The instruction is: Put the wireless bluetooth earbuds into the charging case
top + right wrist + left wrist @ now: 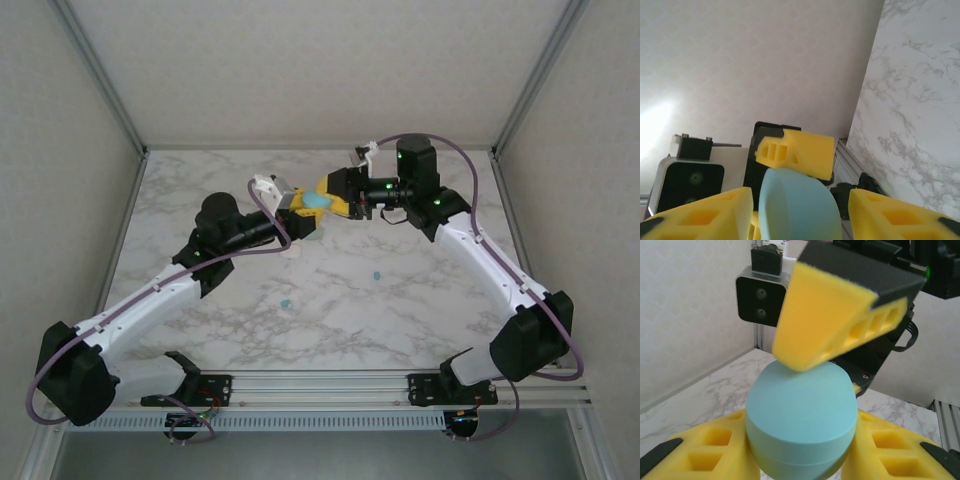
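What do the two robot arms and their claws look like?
Both the left arm and right arm have white shell segments joined by chunky black joints with small green lights. A purple cable loops along each. Each ends in two yellow wedge-shaped fingers with rectangular cut-outs and black backing.

Teal case (801, 415) in left pincer (800, 462)

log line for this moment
left gripper: shut on case | right gripper: open around case | case: closed | earbuds: two on table
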Robot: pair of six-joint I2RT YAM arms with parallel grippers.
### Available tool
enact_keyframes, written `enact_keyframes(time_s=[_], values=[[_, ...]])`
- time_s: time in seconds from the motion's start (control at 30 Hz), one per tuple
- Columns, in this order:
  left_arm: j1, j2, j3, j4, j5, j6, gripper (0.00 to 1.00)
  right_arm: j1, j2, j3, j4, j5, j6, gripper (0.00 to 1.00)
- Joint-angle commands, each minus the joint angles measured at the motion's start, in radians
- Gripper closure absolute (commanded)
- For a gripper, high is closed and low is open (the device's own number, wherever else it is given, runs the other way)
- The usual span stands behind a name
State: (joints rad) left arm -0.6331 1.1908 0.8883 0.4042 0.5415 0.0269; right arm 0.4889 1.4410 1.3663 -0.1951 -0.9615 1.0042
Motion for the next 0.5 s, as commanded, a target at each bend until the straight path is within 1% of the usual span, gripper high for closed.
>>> enact_keyframes(time_s=[0.0,0.17,0.23,0.3,0.37,0.47], values=[[-0.005,-0.040,0.015,-0.013,0.031,0.027,0.67,0.005,-0.034,0.080,-0.124,0.046,-0.150,0.40],[-0.005,-0.055,0.011,-0.036,0.040,0.042,0.68,0.005,-0.070,0.130,-0.251,0.122,-0.330,0.35],[-0.004,-0.054,0.019,-0.045,0.055,0.045,0.68,0.005,-0.085,0.137,-0.297,0.152,-0.431,0.34],[-0.004,-0.051,0.029,-0.060,0.072,0.050,0.68,0.006,-0.108,0.143,-0.367,0.217,-0.543,0.34],[-0.004,-0.049,0.036,-0.068,0.082,0.054,0.68,0.007,-0.134,0.127,-0.385,0.235,-0.648,0.34],[-0.004,-0.047,0.040,-0.067,0.086,0.051,0.68,0.010,-0.159,0.101,-0.375,0.205,-0.728,0.34]])
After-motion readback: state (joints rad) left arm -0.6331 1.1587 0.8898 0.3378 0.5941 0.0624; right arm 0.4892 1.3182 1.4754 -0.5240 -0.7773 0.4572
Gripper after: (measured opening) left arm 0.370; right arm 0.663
